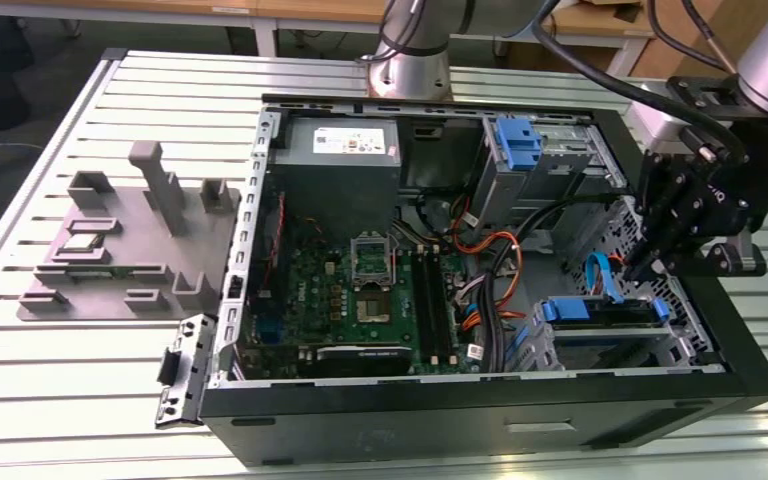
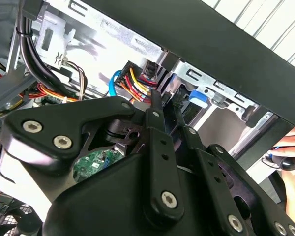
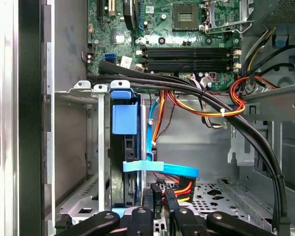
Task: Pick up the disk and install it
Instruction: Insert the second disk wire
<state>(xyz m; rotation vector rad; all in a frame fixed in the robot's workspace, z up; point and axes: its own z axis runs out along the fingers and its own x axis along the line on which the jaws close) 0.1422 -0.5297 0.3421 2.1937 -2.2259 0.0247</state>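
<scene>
The disk [image 1: 602, 311] sits on edge in the drive cage at the open computer case's near corner, on the exterior view's right. Its blue carrier frame [image 3: 124, 118] faces the first wrist view, and a blue corner of it [image 2: 199, 96] shows in the second wrist view. My gripper [image 1: 642, 268] hangs just above the cage, a little to the exterior view's right of the disk and apart from it. In both wrist views the gripper [image 2: 165, 105] [image 3: 160, 200] has its fingers drawn close together with nothing held. A flat blue cable [image 3: 160, 167] crosses in front of the disk.
A black cable bundle [image 3: 246, 132] and orange-red wires [image 3: 206, 110] run beside the cage. The motherboard [image 1: 357, 300], grey power-supply box [image 1: 337, 145] and tall blue latch [image 1: 518, 145] fill the case. A grey fixture [image 1: 104, 240] lies on the exterior view's left. A hand [image 2: 290, 147] is beside the case wall.
</scene>
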